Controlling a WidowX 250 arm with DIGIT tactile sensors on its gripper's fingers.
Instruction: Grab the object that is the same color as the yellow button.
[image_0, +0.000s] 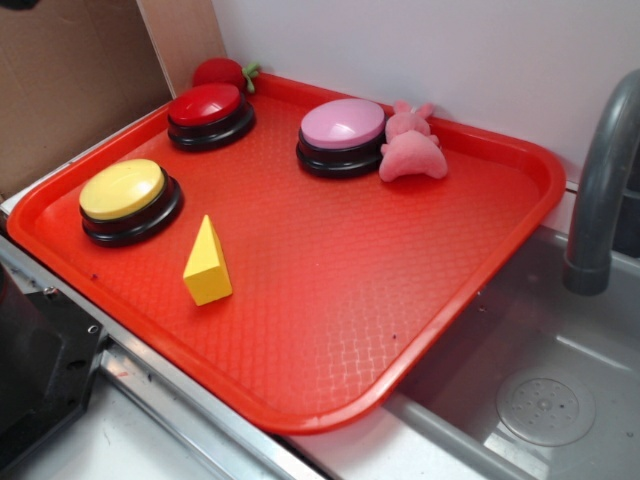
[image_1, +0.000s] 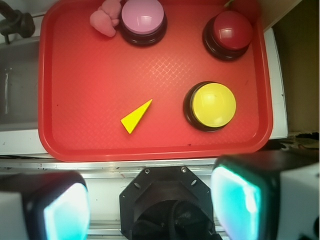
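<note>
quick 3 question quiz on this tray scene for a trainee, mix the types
1. True or false: the yellow wedge touches the yellow button.
2. Which toy sits beside the pink button? A) pink plush B) red plush C) the wedge
3. Fill in: the gripper is ____, holding nothing.

Key: 1 false, they lie apart on the tray. 2 A. 3 open, its fingers spread wide in the wrist view.
</note>
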